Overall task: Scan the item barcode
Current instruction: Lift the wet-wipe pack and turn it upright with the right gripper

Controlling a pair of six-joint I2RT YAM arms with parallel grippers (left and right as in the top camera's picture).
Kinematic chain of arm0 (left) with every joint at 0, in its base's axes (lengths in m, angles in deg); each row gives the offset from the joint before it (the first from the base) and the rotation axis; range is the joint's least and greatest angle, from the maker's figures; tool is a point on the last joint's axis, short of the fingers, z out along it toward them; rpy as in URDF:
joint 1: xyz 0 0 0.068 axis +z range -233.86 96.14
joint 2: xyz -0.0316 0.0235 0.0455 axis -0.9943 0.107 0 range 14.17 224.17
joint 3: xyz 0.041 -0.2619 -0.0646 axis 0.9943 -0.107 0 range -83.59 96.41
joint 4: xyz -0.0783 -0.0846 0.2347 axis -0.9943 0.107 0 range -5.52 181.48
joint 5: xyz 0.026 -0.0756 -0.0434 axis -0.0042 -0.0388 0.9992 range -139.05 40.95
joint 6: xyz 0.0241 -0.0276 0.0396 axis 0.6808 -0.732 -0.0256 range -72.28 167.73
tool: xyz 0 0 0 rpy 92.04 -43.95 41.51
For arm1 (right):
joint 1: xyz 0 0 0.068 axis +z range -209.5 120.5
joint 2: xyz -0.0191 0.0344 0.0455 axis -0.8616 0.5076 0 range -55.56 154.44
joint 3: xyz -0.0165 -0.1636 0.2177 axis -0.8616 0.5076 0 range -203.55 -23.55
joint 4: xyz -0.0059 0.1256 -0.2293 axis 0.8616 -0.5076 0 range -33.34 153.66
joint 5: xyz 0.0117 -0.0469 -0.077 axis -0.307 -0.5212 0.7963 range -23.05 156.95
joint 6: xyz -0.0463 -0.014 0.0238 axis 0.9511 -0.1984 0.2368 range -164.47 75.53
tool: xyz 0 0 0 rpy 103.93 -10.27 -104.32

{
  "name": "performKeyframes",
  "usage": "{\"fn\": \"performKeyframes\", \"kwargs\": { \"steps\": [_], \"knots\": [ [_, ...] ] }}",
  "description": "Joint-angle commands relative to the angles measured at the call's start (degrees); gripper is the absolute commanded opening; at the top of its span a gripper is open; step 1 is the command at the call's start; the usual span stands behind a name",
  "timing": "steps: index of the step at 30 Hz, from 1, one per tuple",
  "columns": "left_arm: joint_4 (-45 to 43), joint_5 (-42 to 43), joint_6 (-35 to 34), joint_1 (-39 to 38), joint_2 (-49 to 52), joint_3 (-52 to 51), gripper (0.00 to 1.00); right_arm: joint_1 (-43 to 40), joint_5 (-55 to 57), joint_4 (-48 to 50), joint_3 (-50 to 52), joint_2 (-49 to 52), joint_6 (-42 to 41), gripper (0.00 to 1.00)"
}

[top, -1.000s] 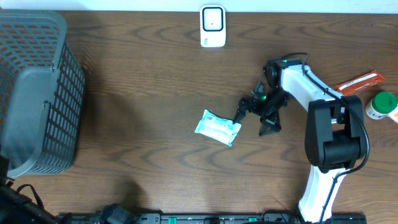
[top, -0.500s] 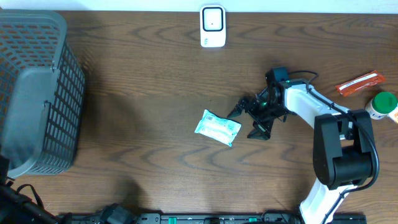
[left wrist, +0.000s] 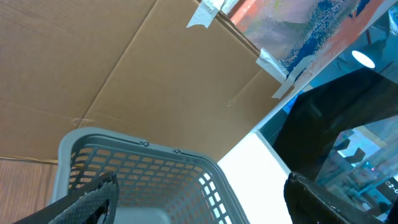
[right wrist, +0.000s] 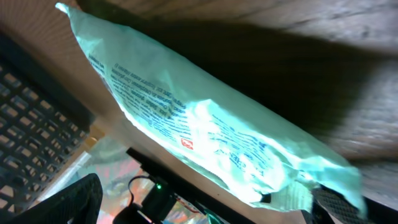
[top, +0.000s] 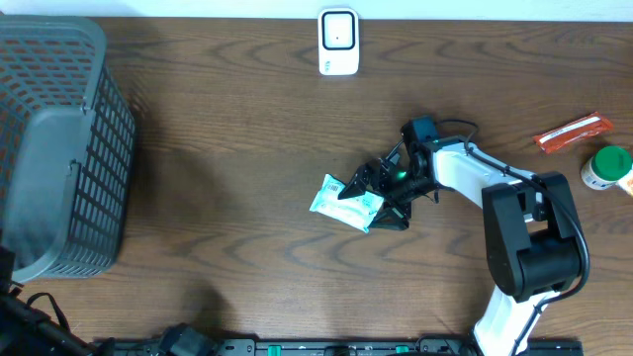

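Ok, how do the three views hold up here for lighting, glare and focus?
Overhead: evenly lit, sharp, soft shadows only around the right gripper and the packet. Right wrist: the packet fills the frame, washed out in places, heavy shadow on the table behind it. Left wrist: basket clear, fingers dark silhouettes, one bright lamp spot upper right.

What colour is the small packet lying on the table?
The packet is pale mint green with blue print, seen best in the right wrist view.
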Motion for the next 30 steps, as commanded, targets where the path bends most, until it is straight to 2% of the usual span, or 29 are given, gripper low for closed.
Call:
{"fn": "performKeyframes", "kwargs": {
  "steps": [1, 2, 4, 8, 10, 15, 19, 25, 30],
  "knots": [
    [-0.09, -2.95, 0.35, 0.24, -0.35, -0.13, 0.85, 1.46, 25.09, 4.2, 4.98, 13.35, 5.73, 0.97],
    [-0.09, -2.95, 0.35, 0.24, -0.35, -0.13, 0.86, 1.22, 25.59, 5.42, 4.92, 14.75, 5.7, 0.89],
    [-0.09, -2.95, 0.35, 0.24, -0.35, -0.13, 0.85, 0.57, 27.3, 9.33, 4.85, 18.34, 5.7, 0.62],
    [-0.09, -2.95, 0.35, 0.24, -0.35, -0.13, 0.85, -0.17, 28.52, 13.92, 4.72, 22.03, 4.48, 0.18],
    [-0.09, -2.95, 0.35, 0.24, -0.35, -0.13, 0.85, -0.26, 31.52, 14.64, 4.72, 22.18, 4.44, 0.01],
    [-0.09, -2.95, 0.35, 0.24, -0.35, -0.13, 0.85, -0.35, 34.4, 19.32, 4.33, 21.84, 4.52, 0.01],
    [-0.09, -2.95, 0.35, 0.24, -0.35, -0.13, 0.85, -0.44, 34.27, 19.32, 4.22, 18.4, 8.33, 0.01],
    [-0.09, -2.95, 0.35, 0.24, -0.35, -0.13, 0.85, 0.13, 24.98, 16.87, 4.24, 4.63, 21.03, 0.01],
    [-0.09, -2.95, 0.35, 0.24, -0.35, -0.13, 0.85, 1.36, 30.58, 10.25, 4.26, -6.62, 24.22, 0.01]
  ]
}}
